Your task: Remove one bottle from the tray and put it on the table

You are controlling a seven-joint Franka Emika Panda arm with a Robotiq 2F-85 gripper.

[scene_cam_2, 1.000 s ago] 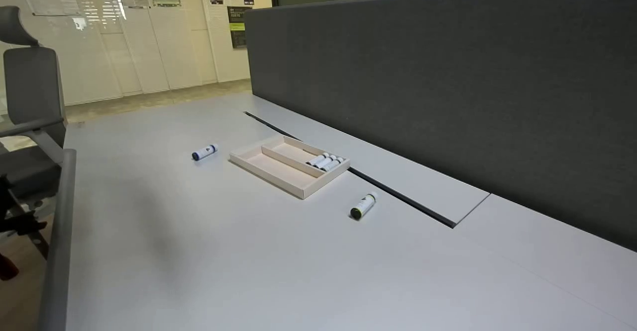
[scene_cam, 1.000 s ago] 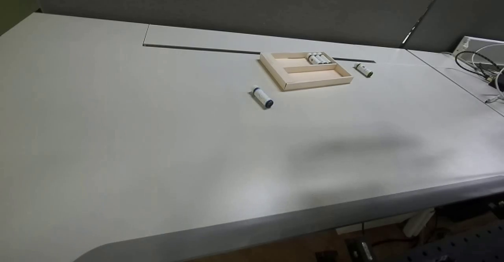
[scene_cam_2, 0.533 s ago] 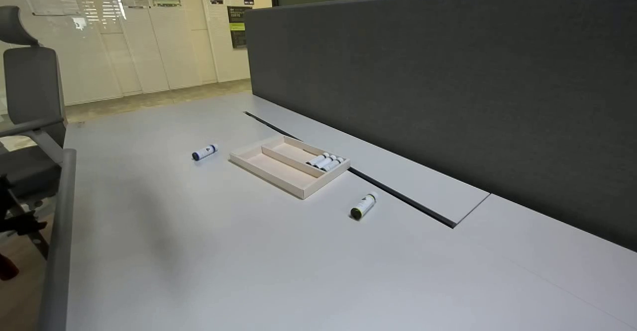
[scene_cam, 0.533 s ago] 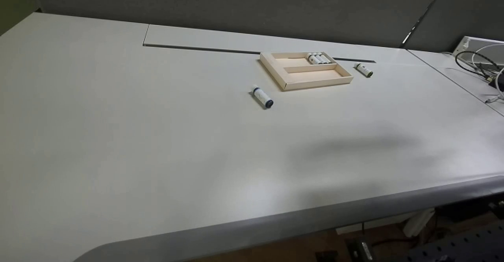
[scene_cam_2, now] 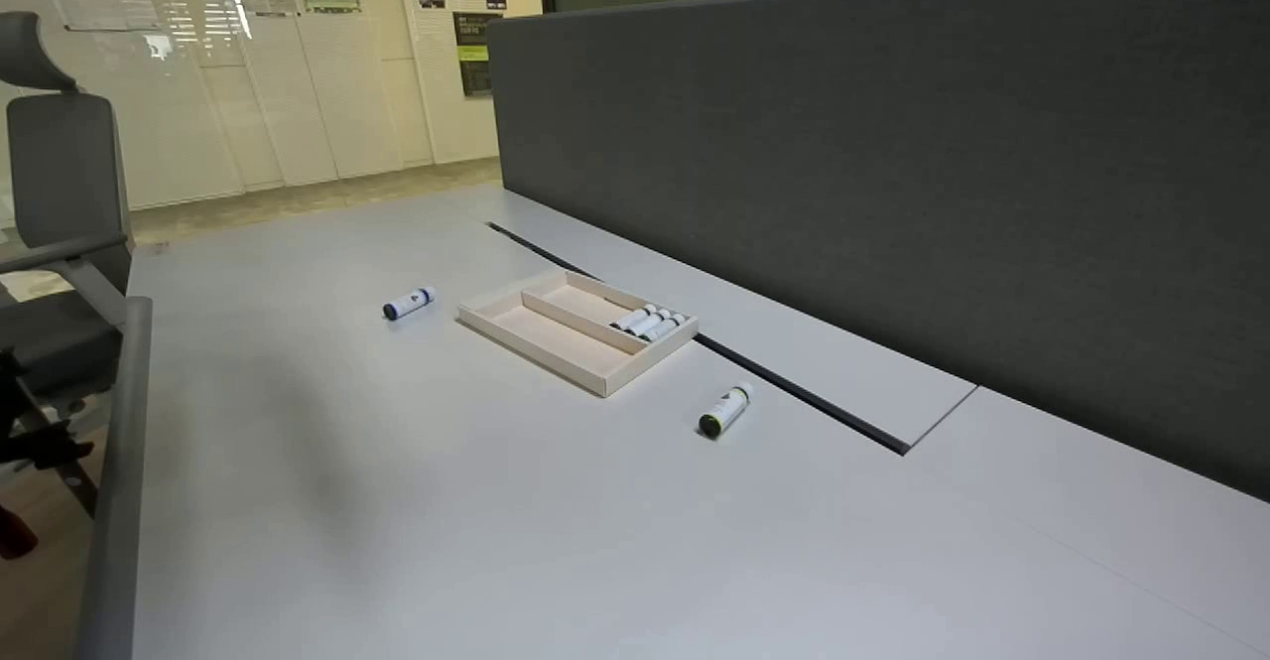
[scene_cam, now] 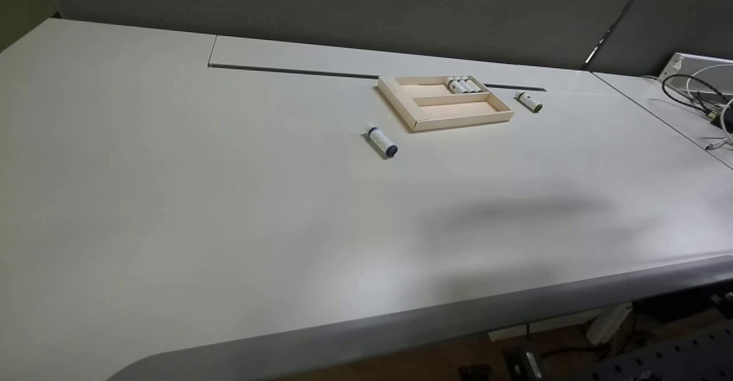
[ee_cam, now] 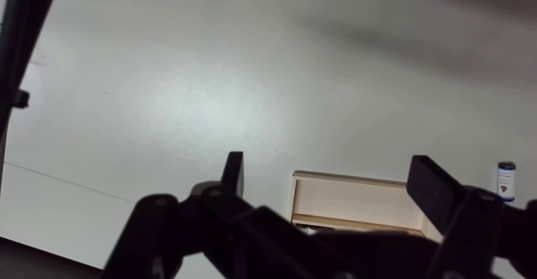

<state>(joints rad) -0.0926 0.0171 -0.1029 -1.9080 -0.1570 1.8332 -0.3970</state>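
The pale wooden tray (scene_cam: 462,122) lies on the white-grey table (scene_cam: 229,197); the tray also shows in an exterior view (scene_cam_2: 536,350). Three small white bottles (scene_cam_2: 650,323) lie side by side in one end of its rear compartment; the front compartment is empty. A blue-banded bottle (scene_cam: 382,142) and a yellow-green-banded bottle (scene_cam: 528,102) lie on the table on opposite sides of the tray. In the wrist view my gripper (ee_cam: 328,159) is open, its fingers wide apart, empty, above the tray (ee_cam: 356,197). It hides most of the tray's bottles there; only dark ends (ee_cam: 311,230) show.
A dark grey divider (scene_cam_2: 843,164) stands along the table's back edge. A dark slot (scene_cam_2: 804,397) runs behind the tray. Cables (scene_cam: 698,94) lie at the far right in an exterior view. A grey chair (scene_cam_2: 64,164) stands beyond the table's rounded front edge (scene_cam_2: 119,471).
The tray and bottles have not moved. A small dark shape shows at the top edge of an exterior view where none showed one second ago; I cannot tell what it is.
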